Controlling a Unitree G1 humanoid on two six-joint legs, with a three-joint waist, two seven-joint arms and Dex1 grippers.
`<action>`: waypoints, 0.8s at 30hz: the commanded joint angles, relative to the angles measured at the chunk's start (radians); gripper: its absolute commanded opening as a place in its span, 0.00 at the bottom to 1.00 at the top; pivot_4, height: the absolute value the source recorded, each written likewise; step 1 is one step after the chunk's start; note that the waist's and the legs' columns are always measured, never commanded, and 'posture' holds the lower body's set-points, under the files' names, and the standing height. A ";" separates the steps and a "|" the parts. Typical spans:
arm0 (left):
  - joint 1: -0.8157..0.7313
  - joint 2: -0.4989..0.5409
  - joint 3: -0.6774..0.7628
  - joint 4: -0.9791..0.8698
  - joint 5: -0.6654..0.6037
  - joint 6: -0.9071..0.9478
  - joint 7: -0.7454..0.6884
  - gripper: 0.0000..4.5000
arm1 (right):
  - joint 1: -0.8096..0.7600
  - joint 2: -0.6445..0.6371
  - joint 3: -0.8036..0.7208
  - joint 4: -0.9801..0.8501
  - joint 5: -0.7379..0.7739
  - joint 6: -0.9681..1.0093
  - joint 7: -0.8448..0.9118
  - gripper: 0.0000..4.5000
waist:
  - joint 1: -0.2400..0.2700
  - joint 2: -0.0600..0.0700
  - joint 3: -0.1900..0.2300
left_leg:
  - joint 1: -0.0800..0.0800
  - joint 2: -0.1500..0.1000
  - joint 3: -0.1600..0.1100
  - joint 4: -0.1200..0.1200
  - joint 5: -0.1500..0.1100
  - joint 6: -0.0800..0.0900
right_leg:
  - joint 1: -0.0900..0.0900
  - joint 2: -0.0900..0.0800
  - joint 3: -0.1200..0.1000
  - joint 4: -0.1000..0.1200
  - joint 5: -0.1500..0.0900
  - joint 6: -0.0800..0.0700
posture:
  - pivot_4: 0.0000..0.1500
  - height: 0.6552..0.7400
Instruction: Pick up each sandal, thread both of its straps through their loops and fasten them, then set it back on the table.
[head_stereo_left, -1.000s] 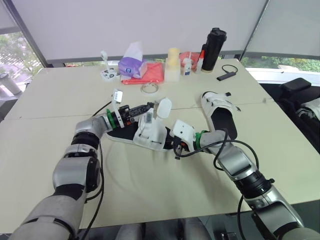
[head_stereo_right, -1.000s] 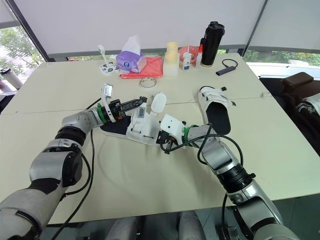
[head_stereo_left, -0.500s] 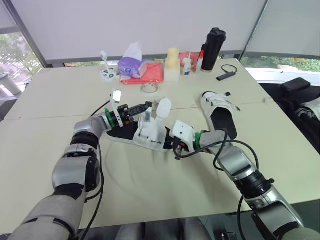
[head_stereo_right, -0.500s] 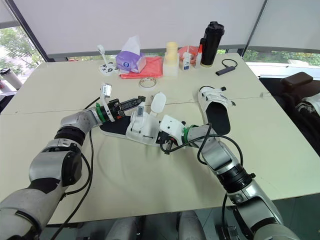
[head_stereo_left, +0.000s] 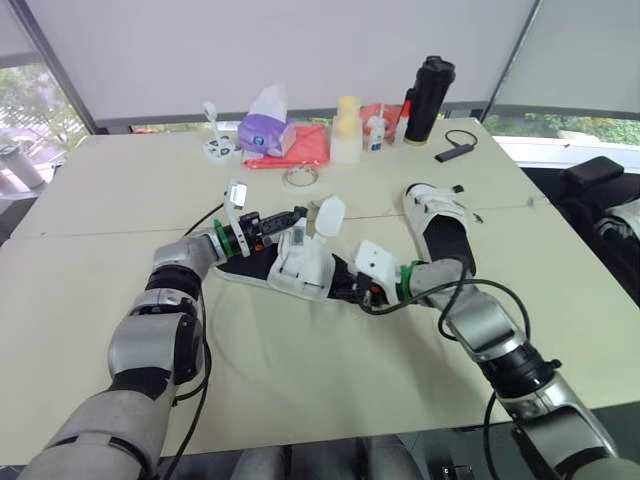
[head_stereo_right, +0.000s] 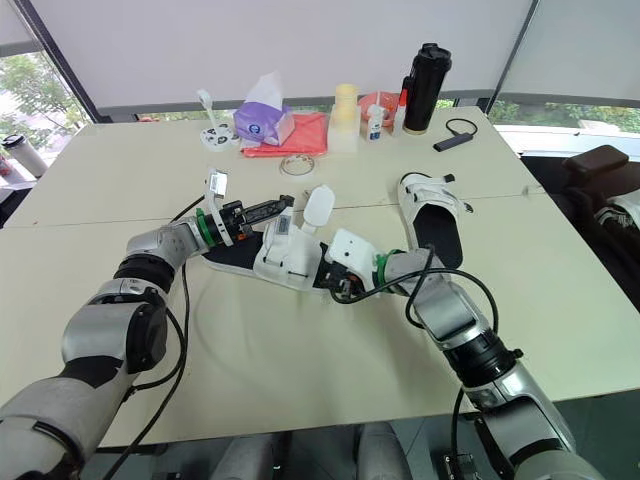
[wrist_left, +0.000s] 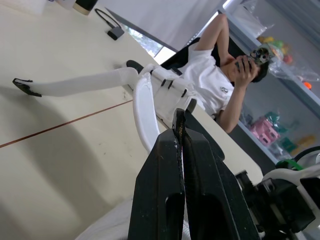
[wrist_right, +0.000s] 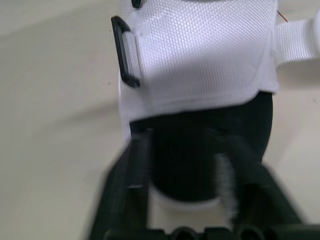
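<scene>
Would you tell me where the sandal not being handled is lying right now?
In the left eye view, the untouched sandal lies on the table's right side, just beyond the right arm.

The silver left arm (head_stereo_left: 172, 268) stretches forward and angles inward, a green ring at its wrist (head_stereo_left: 221, 238). The left gripper (head_stereo_left: 298, 213) points toward the robot's right, its two black fingers (wrist_left: 167, 165) pressed flat together. The silver right arm (head_stereo_left: 482, 330) bends at the elbow and reaches inward; the right gripper (head_stereo_left: 343, 285) holds its black fingers (wrist_right: 136, 167) spread apart
</scene>
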 joint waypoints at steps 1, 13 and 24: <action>-0.010 0.000 -0.004 -0.023 0.008 0.000 -0.023 0.00 | 0.014 0.008 -0.015 -0.057 0.048 0.071 0.009 0.85 | -0.001 0.000 0.000 | 0.000 0.000 0.000 0.000 0.000 0.000 | 0.000 0.000 0.000 0.000 0.000 0.000 | 1.00 1.00; -0.005 -0.003 0.000 -0.033 0.012 0.001 -0.029 0.00 | 0.004 0.097 -0.067 -0.056 0.221 0.184 -0.004 0.85 | 0.000 0.000 0.000 | 0.000 0.000 0.000 0.000 0.000 0.000 | -0.001 0.000 0.000 0.000 0.000 0.000 | 1.00 1.00; 0.001 -0.001 0.010 -0.042 0.006 0.001 -0.020 0.00 | -0.006 0.211 -0.042 0.123 0.207 0.056 -0.058 0.85 | -0.006 0.000 0.000 | 0.000 0.000 0.000 0.000 0.000 0.000 | -0.001 0.000 0.000 0.001 0.000 0.000 | 1.00 1.00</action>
